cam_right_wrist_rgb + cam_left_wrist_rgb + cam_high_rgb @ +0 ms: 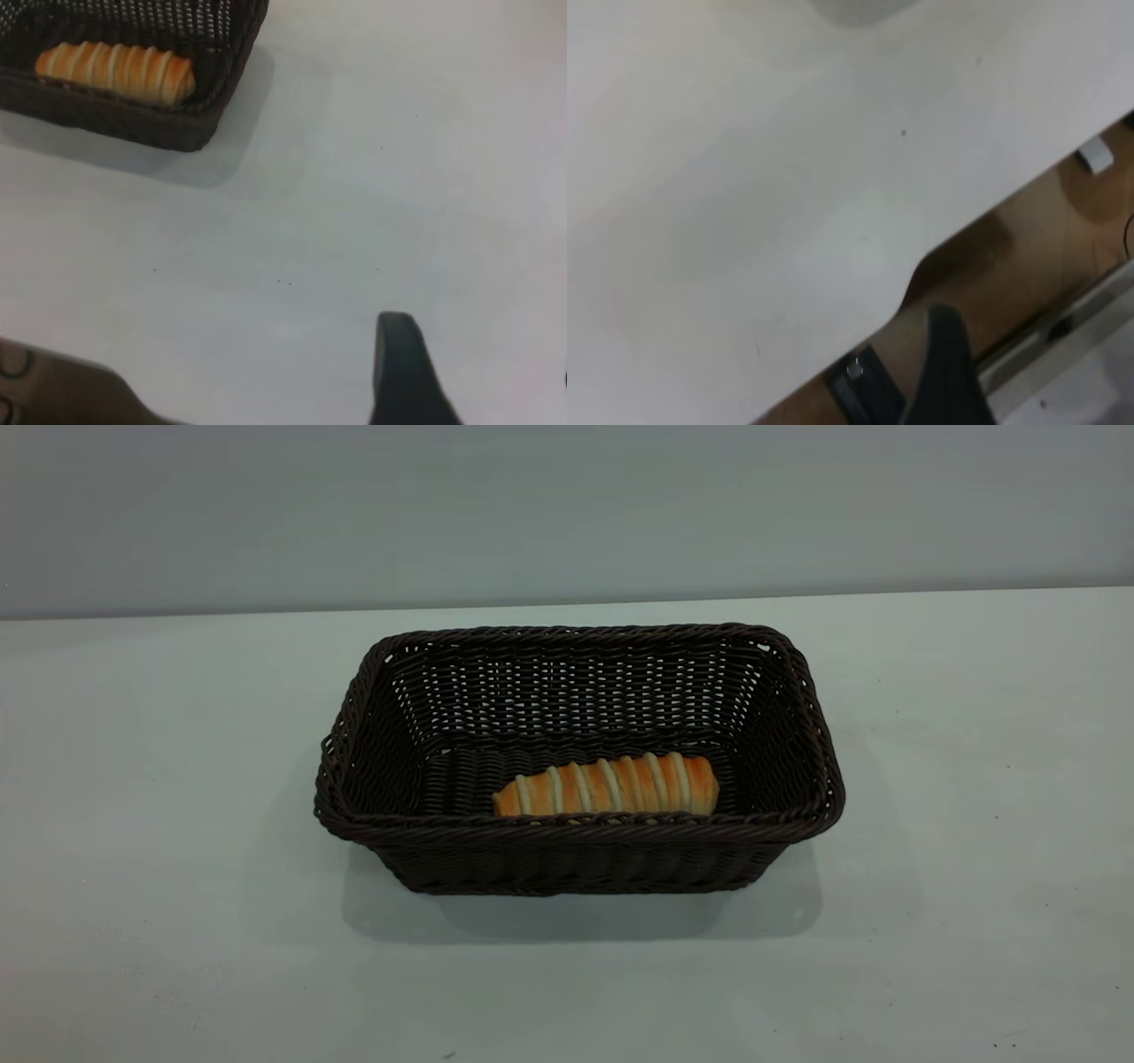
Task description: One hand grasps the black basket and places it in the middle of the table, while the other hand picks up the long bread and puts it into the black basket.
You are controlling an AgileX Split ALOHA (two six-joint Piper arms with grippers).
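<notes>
Fingers of both grippers: left open, right grip state can't be told, only one dark tip shows in each wrist view. Long bread lies inside the black basket at centre frame on the tabletop. Little risk remains, barring a stray arm nudging the basket.

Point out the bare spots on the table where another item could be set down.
The table is bare on both sides of the black basket and along the strip in front of it. A narrower strip lies behind it. Inside the basket, the long bread lies against the front wall, leaving the back of the floor free. No gripper is over the basket.
</notes>
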